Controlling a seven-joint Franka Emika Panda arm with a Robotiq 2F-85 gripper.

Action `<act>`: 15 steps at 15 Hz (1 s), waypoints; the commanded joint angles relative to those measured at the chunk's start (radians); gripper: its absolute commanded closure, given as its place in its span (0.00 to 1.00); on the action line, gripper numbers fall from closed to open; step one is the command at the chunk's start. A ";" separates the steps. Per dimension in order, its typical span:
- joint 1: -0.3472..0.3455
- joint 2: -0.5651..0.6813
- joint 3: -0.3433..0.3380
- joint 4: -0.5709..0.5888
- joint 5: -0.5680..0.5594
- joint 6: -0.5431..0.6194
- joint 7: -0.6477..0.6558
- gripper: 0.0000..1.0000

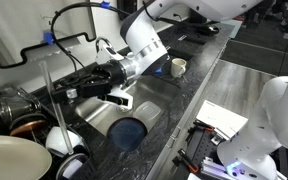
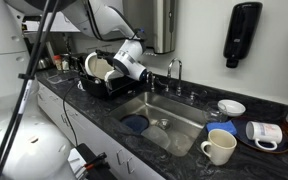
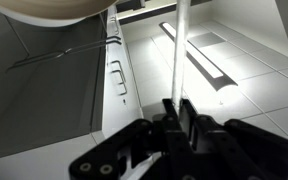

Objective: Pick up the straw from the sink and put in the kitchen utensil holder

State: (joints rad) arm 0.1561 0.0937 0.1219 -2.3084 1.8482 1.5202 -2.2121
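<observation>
My gripper (image 1: 66,88) is shut on a thin white straw (image 3: 178,55), which runs straight out from between the two black fingers (image 3: 179,115) in the wrist view. In an exterior view the straw (image 1: 52,100) stands nearly upright over the dish rack (image 1: 24,110), beside the stainless-steel sink (image 1: 144,108). In both exterior views the gripper (image 2: 102,78) hovers above the rack (image 2: 89,88), away from the basin (image 2: 174,112). The white ceiling with a long lamp lies behind the straw in the wrist view.
A blue bowl (image 1: 131,131) sits in the sink. Plates and bowls (image 1: 14,160) fill the rack. A curved chrome faucet (image 2: 174,72) stands behind the basin. Mugs (image 2: 220,147) and a dish (image 2: 231,107) sit on the dark stone counter. A cup (image 1: 178,67) stands by the sink.
</observation>
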 commanded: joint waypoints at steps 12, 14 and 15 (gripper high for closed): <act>0.102 0.082 0.072 0.143 -0.033 0.403 -0.095 0.97; 0.116 0.101 0.081 0.157 -0.020 0.439 -0.098 0.97; 0.123 0.107 0.085 0.161 -0.016 0.454 -0.096 0.97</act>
State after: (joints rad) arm 0.2622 0.1547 0.1910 -2.1910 1.8070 1.9143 -2.2710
